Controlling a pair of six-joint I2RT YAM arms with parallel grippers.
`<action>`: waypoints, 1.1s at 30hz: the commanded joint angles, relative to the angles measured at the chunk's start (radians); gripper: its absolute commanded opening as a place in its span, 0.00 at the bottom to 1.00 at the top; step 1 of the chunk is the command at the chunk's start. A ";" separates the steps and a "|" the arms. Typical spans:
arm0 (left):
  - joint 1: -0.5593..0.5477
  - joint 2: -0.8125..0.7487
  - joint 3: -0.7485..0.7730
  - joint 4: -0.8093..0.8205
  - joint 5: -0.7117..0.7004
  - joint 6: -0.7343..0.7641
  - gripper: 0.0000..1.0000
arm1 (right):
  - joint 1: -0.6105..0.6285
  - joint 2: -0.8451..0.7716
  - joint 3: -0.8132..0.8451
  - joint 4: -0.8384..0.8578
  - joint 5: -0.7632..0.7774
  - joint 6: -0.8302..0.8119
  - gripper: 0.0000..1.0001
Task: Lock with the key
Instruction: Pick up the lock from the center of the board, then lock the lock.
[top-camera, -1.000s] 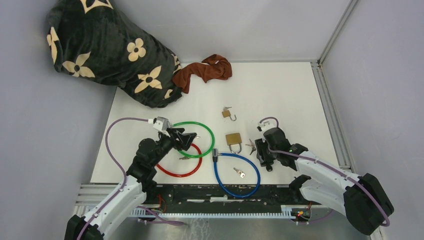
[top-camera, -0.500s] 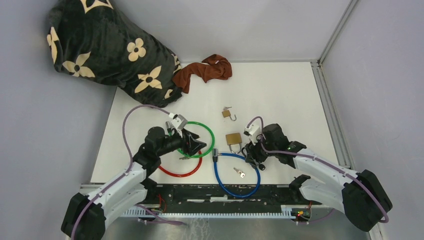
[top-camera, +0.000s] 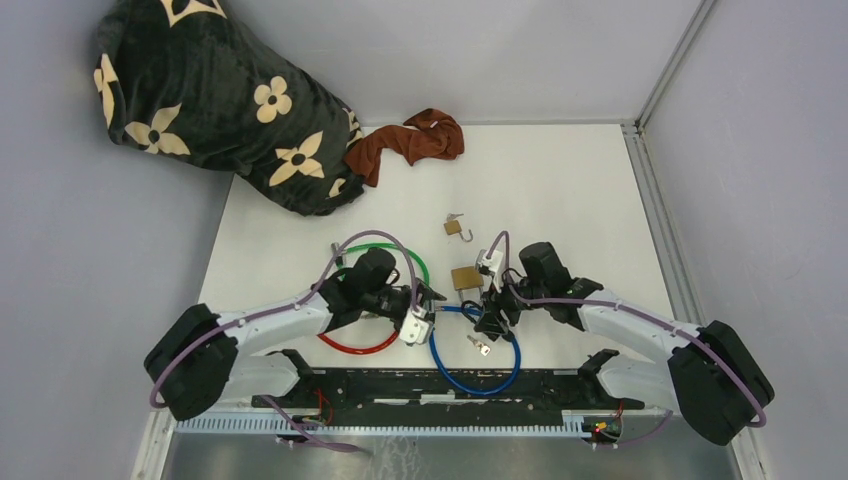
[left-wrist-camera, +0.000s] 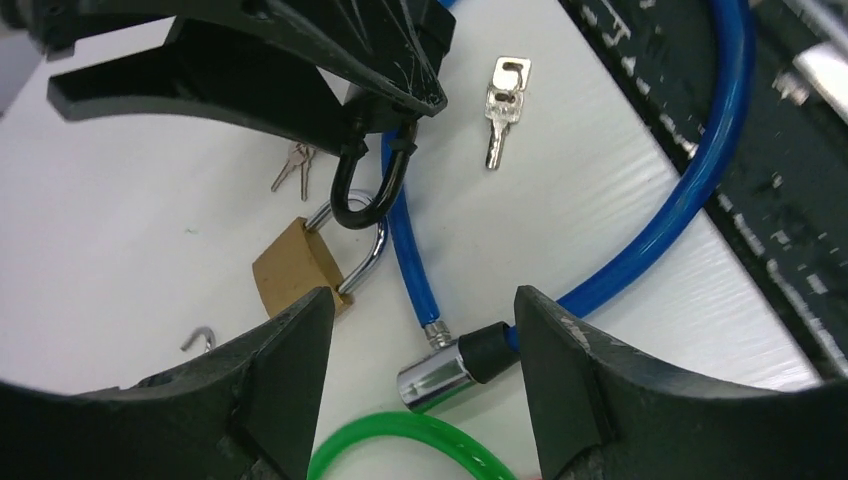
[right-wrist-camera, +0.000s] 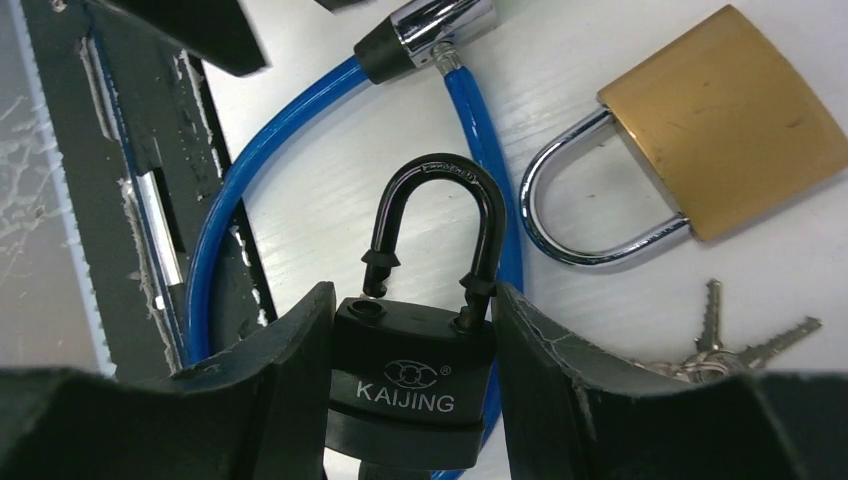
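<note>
**Lock station holdings, left to right**

1. Left gripper (left-wrist-camera: 420, 300): jaws stand wide apart and grip nothing. On the white table (top-camera: 560, 190) between its fingers lies the chrome end (left-wrist-camera: 432, 378) of the blue cable lock (left-wrist-camera: 690, 190). Neither finger touches it.
   - A green cable loop (left-wrist-camera: 400, 440) sits just under the gripper, at the near edge of its wrist view.
   - A red cable loop (top-camera: 355, 347) lies back beside the arm.
2. Brass padlock (left-wrist-camera: 295, 268): flat on the table just ahead of the left gripper's left finger, with its steel shackle pointing toward the blue cable.
3. Small brass padlock (top-camera: 454, 227): farther out beyond both grippers, apart from the rest.
4. Single key (left-wrist-camera: 503, 90): loose on the table inside the blue loop, ahead of the left gripper and under the right gripper's near side.
5. Right gripper (right-wrist-camera: 410, 295): jaws closed on the body of the black padlock (right-wrist-camera: 415, 365), one finger on each flank.
   - The shackle points forward out of the grip and is unlatched, with one leg seated and the other lifted clear of its hole.
   - The shackle sits over the blue cable; whether they touch cannot be told.
6. Key bunch (right-wrist-camera: 745, 350): on the table beside the right gripper's right finger, near the brass padlock's shackle.
</note>
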 joint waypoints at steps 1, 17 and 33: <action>-0.013 0.104 0.024 0.133 0.076 0.473 0.73 | 0.003 0.012 0.023 0.120 -0.114 -0.003 0.00; -0.085 0.314 0.003 0.395 0.081 0.575 0.54 | 0.021 0.048 0.056 0.141 -0.176 -0.006 0.00; -0.119 0.347 0.014 0.416 0.024 0.595 0.02 | 0.037 0.049 0.054 0.171 -0.200 0.002 0.03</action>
